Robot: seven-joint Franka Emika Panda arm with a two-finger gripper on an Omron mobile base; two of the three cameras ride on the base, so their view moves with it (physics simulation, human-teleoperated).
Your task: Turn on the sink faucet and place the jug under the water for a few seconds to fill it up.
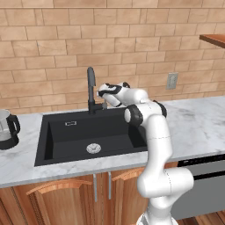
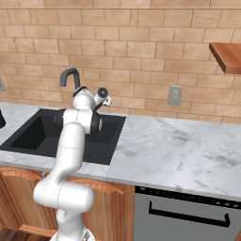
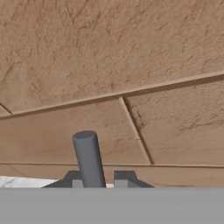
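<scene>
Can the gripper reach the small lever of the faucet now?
Probably yes: the gripper, open, sits right beside the sink faucet base, and the lever stands just ahead of its fingertips, with nothing between.

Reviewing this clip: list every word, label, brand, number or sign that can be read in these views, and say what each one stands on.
No readable text in any view.
Small pale rectangular mark on the back wall of the matte black rectangular sink: too small to read.
Dark control strip along the top of the grey dishwasher front: faint marks, blurred, unreadable.
Grey wall outlet plate on the brick wall: no lettering visible.
</scene>
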